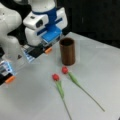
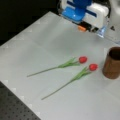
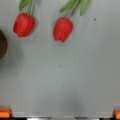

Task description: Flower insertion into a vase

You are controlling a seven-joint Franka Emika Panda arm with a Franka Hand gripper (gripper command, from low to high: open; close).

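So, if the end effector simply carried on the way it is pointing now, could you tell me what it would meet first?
Most likely bare table: the wrist view, between the orange fingertips, shows empty surface ahead. The two tulips and the vase lie off that line, though depth is uncertain.

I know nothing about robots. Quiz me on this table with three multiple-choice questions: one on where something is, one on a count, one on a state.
1. Where do the red tulips lie?
A. inside the vase
B. flat on the table
C. in the end effector

2. How many tulips are there?
A. one
B. two
C. four

3. What is the end effector holding?
A. nothing
B. a tulip
C. the vase

Answers:
1 B: both tulips lie on the table, beside the vase.
2 B: two red heads show in every view.
3 A: the end effector hangs above bare table with its orange fingertips far apart, nothing between them.
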